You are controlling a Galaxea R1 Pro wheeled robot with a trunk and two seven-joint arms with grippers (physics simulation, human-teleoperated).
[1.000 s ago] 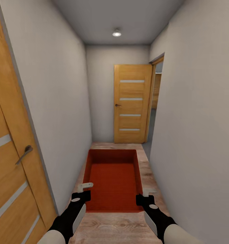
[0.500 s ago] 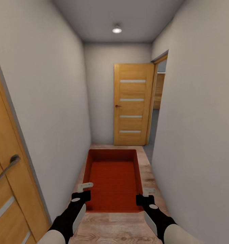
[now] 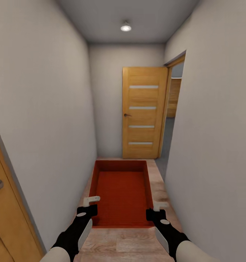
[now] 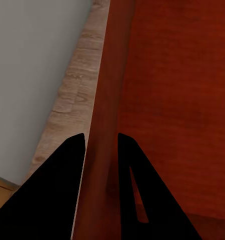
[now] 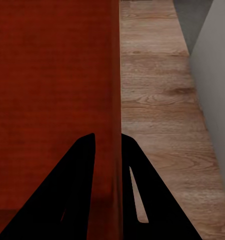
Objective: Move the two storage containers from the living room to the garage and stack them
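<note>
While we are carrying one storage container [image 3: 123, 193] down a hallway, left gripper [image 4: 100, 150] and right gripper [image 5: 108, 150] are each pinching a side wall between their jaws; garage placement and stacking are remaining.

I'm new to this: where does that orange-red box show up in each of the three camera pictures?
Head view: the storage container sits low in the centre, carried between both arms above the wood floor.
Left wrist view: its side wall runs between the left claw fingers, box interior beyond.
Right wrist view: its other side wall runs between the right claw fingers.
Shared landmark: the wood floor beside the box.
</note>
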